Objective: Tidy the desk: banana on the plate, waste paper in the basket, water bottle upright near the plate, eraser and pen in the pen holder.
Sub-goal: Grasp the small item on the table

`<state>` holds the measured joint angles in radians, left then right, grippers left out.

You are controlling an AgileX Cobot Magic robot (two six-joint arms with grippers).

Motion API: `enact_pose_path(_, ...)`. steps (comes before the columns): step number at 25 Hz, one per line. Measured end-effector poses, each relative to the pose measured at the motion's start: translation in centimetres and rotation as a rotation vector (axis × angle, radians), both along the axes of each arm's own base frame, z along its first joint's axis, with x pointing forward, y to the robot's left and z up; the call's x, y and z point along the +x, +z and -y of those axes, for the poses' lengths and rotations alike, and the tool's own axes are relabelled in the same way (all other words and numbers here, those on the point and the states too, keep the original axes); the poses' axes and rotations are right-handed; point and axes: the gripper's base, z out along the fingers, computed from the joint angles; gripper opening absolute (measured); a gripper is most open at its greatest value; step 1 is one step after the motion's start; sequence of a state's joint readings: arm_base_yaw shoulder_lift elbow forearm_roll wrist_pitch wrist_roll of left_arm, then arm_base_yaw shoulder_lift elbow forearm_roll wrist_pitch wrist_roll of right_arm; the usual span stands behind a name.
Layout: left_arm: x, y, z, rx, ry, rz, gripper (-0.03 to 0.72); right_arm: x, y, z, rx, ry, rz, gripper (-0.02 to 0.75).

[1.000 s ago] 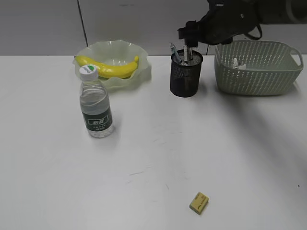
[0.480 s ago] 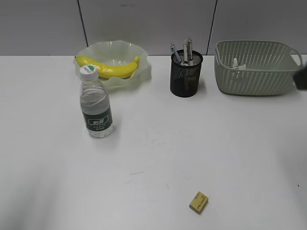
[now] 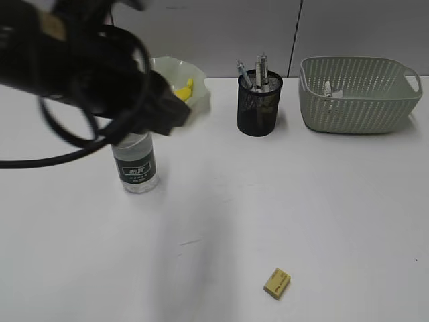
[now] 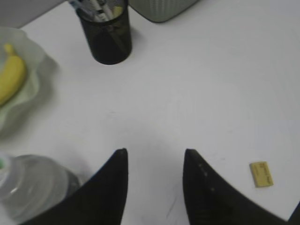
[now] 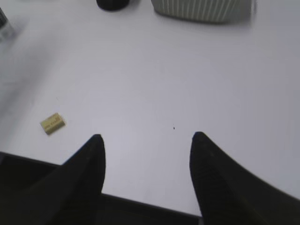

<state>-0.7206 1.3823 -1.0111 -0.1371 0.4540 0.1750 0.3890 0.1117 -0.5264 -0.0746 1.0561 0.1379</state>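
Observation:
The yellow eraser (image 3: 277, 283) lies on the white desk (image 3: 322, 201) near the front; it also shows in the left wrist view (image 4: 261, 174) and the right wrist view (image 5: 52, 123). The black mesh pen holder (image 3: 258, 104) holds several pens (image 3: 260, 70). The banana (image 4: 11, 77) lies on the pale green plate (image 4: 37, 89). The water bottle (image 3: 134, 164) stands upright in front of the plate. The waste paper (image 3: 332, 89) lies in the basket (image 3: 358, 100). My left gripper (image 4: 154, 152) is open and empty above the desk beside the bottle. My right gripper (image 5: 147, 136) is open and empty over the front edge.
My left arm (image 3: 87, 67), blurred, covers the bottle's top and most of the plate (image 3: 194, 74) in the exterior view. The desk's front edge (image 5: 140, 206) runs under my right gripper. The basket (image 5: 201, 9) sits at the back right.
My right arm has pulled back from the pen holder and left the exterior view. My left arm has swung in from the left over the bottle and plate.

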Motion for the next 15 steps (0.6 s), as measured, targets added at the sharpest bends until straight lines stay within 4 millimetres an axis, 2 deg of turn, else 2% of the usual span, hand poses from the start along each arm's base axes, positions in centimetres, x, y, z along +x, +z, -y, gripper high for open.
enact_pose_path(3,1.4,-1.8,4.4,0.051,-0.042,-0.084,0.372,-1.6,-0.1,0.6,0.047,0.005,0.094,0.44)
enact_pose_path(6,2.3,-4.5,8.5,0.085,-0.058,-0.175,0.456,-1.7,-0.3,0.6,0.054,0.008,0.095,0.421)
enact_pose_path(9,2.7,-7.5,11.7,0.138,-0.058,-0.269,0.478,-1.6,-0.2,0.5,0.052,0.008,0.086,0.414)
enact_pose_path(11,1.9,-9.9,13.4,0.222,-0.098,-0.318,0.483,-1.6,-0.2,0.5,0.052,0.008,0.086,0.413)
enact_pose_path(15,-1.4,-13.5,16.2,0.336,-0.191,-0.362,0.484,-1.6,-0.2,0.5,0.053,0.009,0.087,0.412)
